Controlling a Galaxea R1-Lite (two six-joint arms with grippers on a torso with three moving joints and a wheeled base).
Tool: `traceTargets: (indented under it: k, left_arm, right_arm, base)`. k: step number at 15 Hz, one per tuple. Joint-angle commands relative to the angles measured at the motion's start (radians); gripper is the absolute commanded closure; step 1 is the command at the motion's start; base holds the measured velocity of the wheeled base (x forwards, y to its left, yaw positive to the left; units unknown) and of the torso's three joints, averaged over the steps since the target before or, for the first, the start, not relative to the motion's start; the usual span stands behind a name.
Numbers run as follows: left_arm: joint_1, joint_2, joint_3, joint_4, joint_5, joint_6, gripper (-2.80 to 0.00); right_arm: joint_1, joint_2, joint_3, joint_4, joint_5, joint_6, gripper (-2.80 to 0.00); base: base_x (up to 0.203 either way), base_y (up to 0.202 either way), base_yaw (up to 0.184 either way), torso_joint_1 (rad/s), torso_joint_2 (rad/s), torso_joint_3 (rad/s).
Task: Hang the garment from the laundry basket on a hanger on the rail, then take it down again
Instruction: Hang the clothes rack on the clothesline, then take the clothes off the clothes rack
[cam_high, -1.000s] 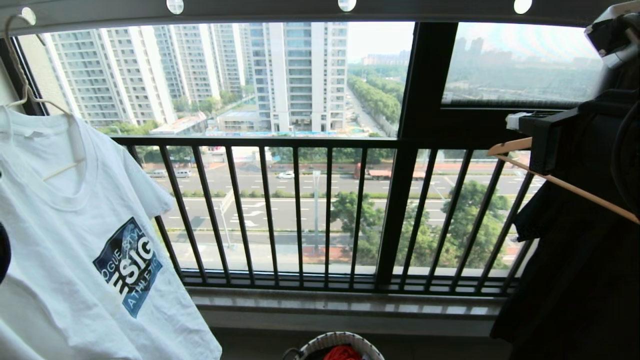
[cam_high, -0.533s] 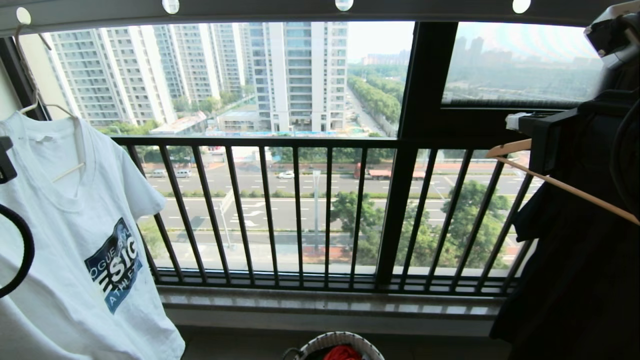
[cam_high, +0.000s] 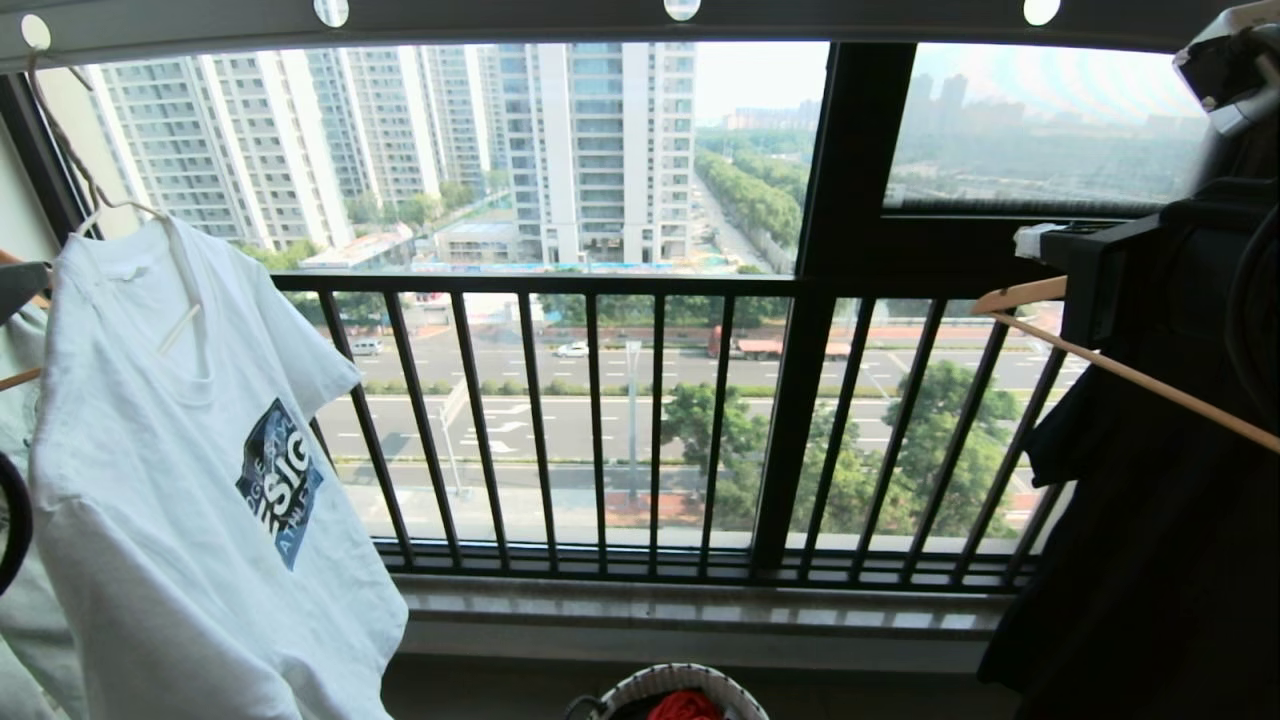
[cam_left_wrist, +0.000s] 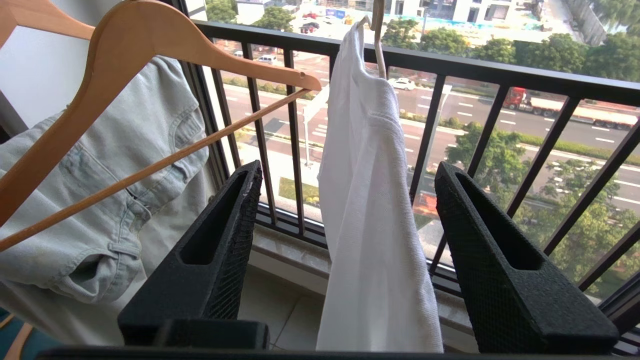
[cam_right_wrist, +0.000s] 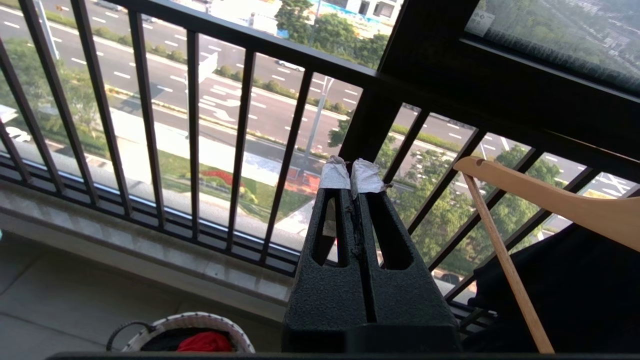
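The garment (cam_high: 190, 480), a white short-sleeved T-shirt with a blue square chest logo, hangs at the robot's left on the hanger (cam_high: 175, 300), its long axis running from the collar at the top down and slightly toward the window, so the body leans off vertical. In the head view the printed front faces the camera at an angle; in the left wrist view the shirt (cam_left_wrist: 372, 210) shows almost edge-on as a narrow white column. The hanger's long thin hook rises to the rail (cam_high: 640, 18), the dark overhead bar with a row of round holes, and reaches it near the leftmost hole. The left gripper (cam_left_wrist: 345, 175) is released: its two black fingers stand wide apart on either side of the shirt and touch nothing. Beside it hang a wooden hanger (cam_left_wrist: 150, 55) and a pale denim garment (cam_left_wrist: 100, 200). The right gripper (cam_right_wrist: 351, 167) is clenched with nothing between its taped tips, held off at the right near another light wooden hanger (cam_right_wrist: 550, 200) that carries a dark garment (cam_high: 1150, 540). Low in the middle, on the tiled floor (cam_right_wrist: 55, 300), sits the laundry basket (cam_high: 690, 678) with a red garment (cam_high: 685, 706) inside. Behind everything runs a black railing (cam_high: 600, 430) of vertical bars above a stone sill (cam_high: 700, 610), with a road, trees and tall apartment blocks beyond.
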Motion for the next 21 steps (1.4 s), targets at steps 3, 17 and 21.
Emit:
traceTargets:
  k: [3, 17, 21]
  left_arm:
    - [-0.023, -0.120, -0.019, 0.101, -0.010, 0.040, -2.80]
    - [-0.082, -0.489, 0.116, 0.134, -0.328, -0.019, 0.00]
    - [-0.048, -0.654, 0.172, 0.144, -0.327, -0.052, 0.00]
  right_arm:
    - [0.001, -0.012, 0.000, -0.002, -0.002, -0.002, 0.00]
    - [-0.003, -0.351, 0.001, -0.044, -0.028, -0.002, 0.00]
    - [-0.176, -0.596, 0.004, 0.105, -0.076, -0.028, 0.00]
  base:
    - [0.000, 0.000, 0.000, 0.000, 0.00, 0.000]
    - [0.000, 0.000, 0.000, 0.000, 0.00, 0.000]
    - [0.000, 0.000, 0.000, 0.000, 0.00, 0.000]
